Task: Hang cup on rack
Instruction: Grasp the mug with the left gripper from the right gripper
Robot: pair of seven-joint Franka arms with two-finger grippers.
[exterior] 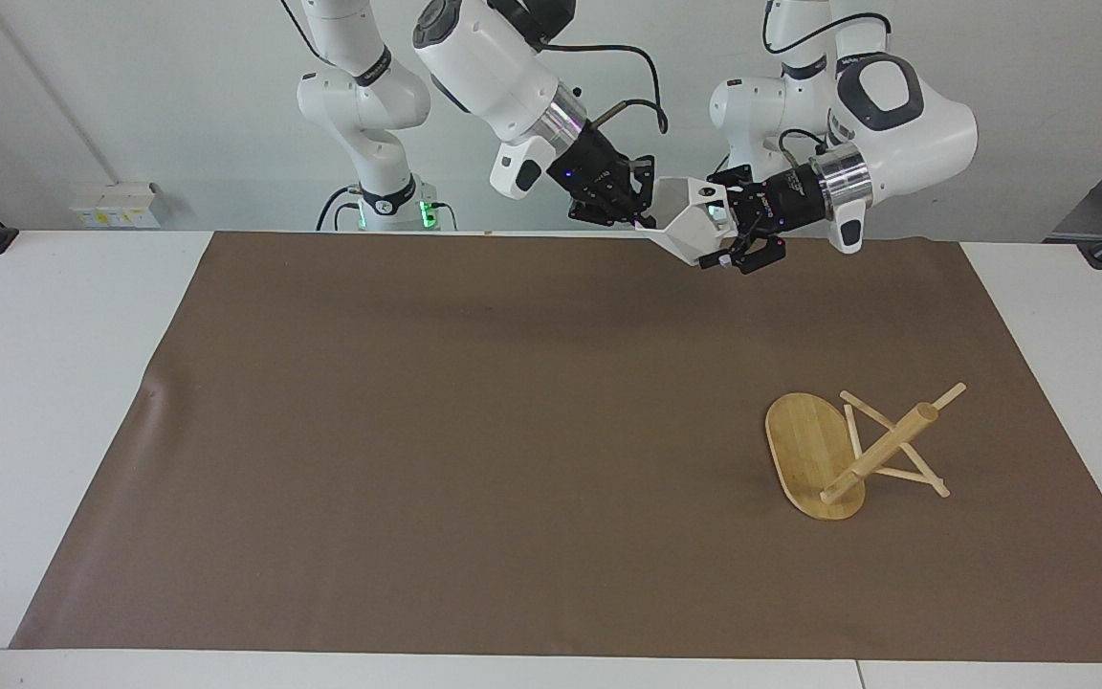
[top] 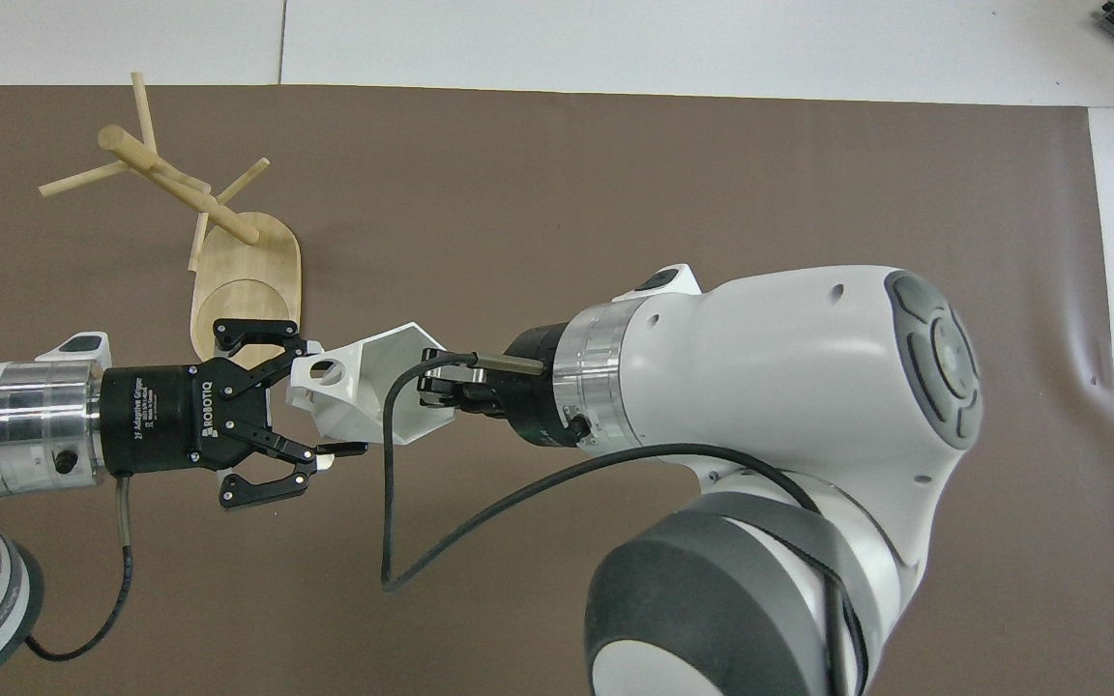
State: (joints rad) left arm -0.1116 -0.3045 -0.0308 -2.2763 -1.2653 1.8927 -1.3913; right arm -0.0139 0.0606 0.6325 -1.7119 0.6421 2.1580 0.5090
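The right gripper [top: 441, 384] is clamped on the rim of the cup [top: 368, 387], held in the air. The left gripper [top: 320, 396] has its fingers around the cup's base, contact unclear. The rack [exterior: 838, 450] stands upright on the brown mat [exterior: 417, 431], toward the left arm's end.

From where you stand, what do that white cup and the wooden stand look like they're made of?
The cup looks like matte white plastic or ceramic, hard to say which: flat facets, sharp edges, no gloss. The rack looks like light bamboo, with a pale yellow grain on its oval base and a smooth finish on its round post and thin pegs.
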